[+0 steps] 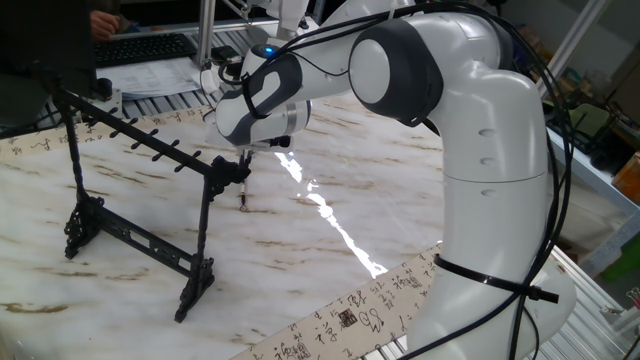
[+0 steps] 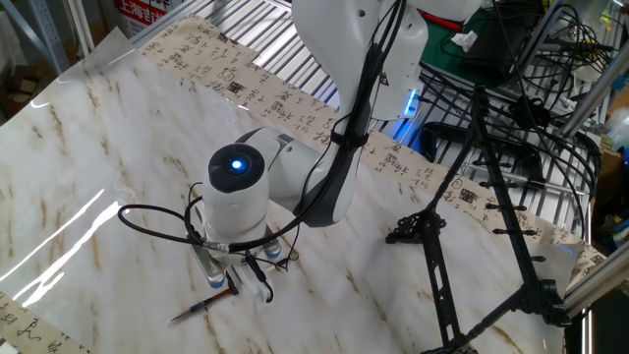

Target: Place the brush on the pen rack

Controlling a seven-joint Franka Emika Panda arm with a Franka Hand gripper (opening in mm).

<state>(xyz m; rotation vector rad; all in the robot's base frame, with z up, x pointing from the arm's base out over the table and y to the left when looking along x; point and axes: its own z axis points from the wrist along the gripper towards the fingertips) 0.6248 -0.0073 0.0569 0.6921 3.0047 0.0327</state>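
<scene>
The brush (image 2: 200, 306) is a thin dark stick lying on the marble table, its tip pointing away from the arm. In one fixed view its lower end (image 1: 243, 198) shows just below the fingers. My gripper (image 2: 240, 286) points down at the table with its open fingers starting to close on the brush's upper end; it also shows in one fixed view (image 1: 246, 160). The pen rack (image 1: 140, 143) is a black frame with two footed uprights and a pegged top bar. It stands to the left, its near end right next to the gripper. It also shows in the other fixed view (image 2: 504, 221).
Strips of calligraphy paper (image 1: 350, 318) lie along the table edges, also in the other fixed view (image 2: 246, 90). A keyboard (image 1: 140, 48) and a person's hand sit behind the table. Wire baskets and cables (image 2: 511, 59) stand beyond the rack.
</scene>
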